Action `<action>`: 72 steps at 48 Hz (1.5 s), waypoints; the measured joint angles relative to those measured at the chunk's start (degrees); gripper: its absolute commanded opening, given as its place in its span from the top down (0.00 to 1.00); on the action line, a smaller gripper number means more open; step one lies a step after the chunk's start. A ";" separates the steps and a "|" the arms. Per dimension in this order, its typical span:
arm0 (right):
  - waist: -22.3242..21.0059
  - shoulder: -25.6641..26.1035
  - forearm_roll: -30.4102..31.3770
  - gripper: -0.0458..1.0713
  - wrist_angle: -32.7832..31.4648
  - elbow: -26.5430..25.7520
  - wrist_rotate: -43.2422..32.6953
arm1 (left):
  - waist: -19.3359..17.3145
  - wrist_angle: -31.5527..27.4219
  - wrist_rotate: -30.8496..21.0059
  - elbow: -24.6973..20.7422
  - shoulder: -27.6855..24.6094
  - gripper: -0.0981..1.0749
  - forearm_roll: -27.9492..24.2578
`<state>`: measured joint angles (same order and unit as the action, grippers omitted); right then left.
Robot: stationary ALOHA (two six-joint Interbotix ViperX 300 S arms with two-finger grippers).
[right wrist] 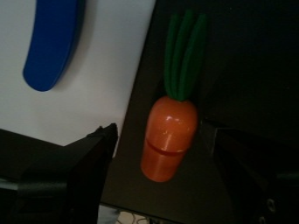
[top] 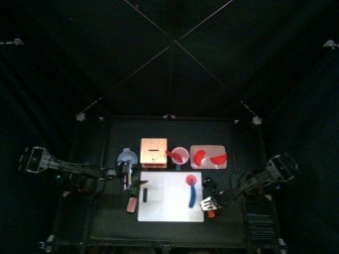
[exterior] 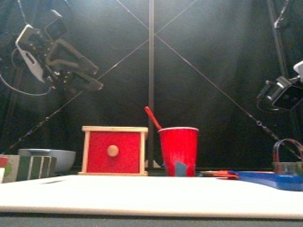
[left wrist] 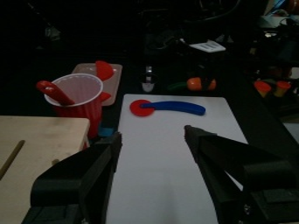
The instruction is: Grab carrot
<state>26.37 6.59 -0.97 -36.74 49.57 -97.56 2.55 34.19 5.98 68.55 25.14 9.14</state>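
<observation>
The carrot (right wrist: 170, 140) is a stubby bright-orange piece with a green top. It lies on the black table just off the edge of the white board (right wrist: 100, 79). My right gripper (right wrist: 163, 136) is open and hangs over it, one jaw on each side of the orange body, neither touching it. In the top view the right gripper (top: 212, 201) sits at the board's right edge and hides the carrot. My left gripper (left wrist: 152, 162) is open and empty over the left part of the white board (left wrist: 176, 166).
A toy pizza cutter with a blue handle (right wrist: 52, 44) lies on the board near the carrot. At the back stand a wooden box (top: 154, 152) and a red cup (top: 180, 156). A duller orange-red piece (top: 133, 204) lies left of the board.
</observation>
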 measured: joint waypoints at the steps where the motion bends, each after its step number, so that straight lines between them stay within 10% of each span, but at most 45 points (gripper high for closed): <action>1: 0.09 -0.26 -0.09 0.04 0.00 -0.18 0.00 | 0.00 0.00 -0.09 0.00 0.00 0.12 0.00; 26: 0.62 -1.05 -0.18 0.07 -3.34 -0.88 0.00 | 0.00 -0.09 -0.09 0.00 0.00 0.12 0.00; 41: 0.79 -1.85 -0.70 0.43 -3.34 -1.67 0.00 | 0.00 0.00 -0.09 0.00 0.09 0.12 0.00; 63: -1.23 -0.53 8.61 0.44 -4.22 -8.70 1.05 | 0.00 0.00 -0.09 0.00 0.18 0.12 0.00; 72: -7.65 -0.79 12.74 0.44 4.57 -10.99 0.79 | 0.00 0.00 -0.18 0.00 0.26 0.12 0.09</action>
<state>18.72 5.80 11.78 -32.17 38.58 -96.77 2.55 34.19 5.80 68.55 25.40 9.23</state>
